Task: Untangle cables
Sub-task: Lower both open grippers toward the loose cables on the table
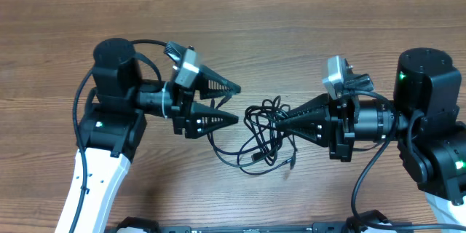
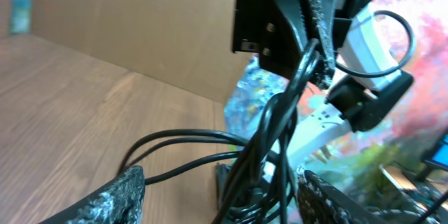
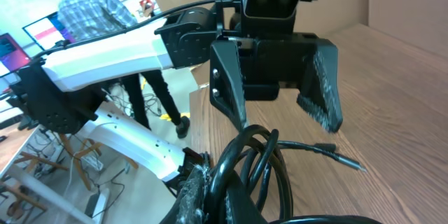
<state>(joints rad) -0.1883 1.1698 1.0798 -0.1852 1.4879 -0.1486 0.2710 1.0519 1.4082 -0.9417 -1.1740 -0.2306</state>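
The cables (image 1: 260,138) are thin black cords tangled in loose loops in the air above the wooden table (image 1: 306,14) between my two arms. My right gripper (image 1: 277,121) is shut on a bunch of strands at the tangle's upper right side; its wrist view shows the cables (image 3: 260,155) pinched between the fingers (image 3: 203,190). My left gripper (image 1: 236,103) stands open just left of the tangle. In its wrist view the cables (image 2: 260,155) run up between the fingers (image 2: 120,194), apart from the left one, to the right gripper (image 2: 313,24).
Loose cord ends with small plugs (image 1: 291,164) hang in the air from the tangle. Both arm bases (image 1: 109,127) stand at the table's near corners. A cardboard wall (image 2: 140,21) rises behind the far edge.
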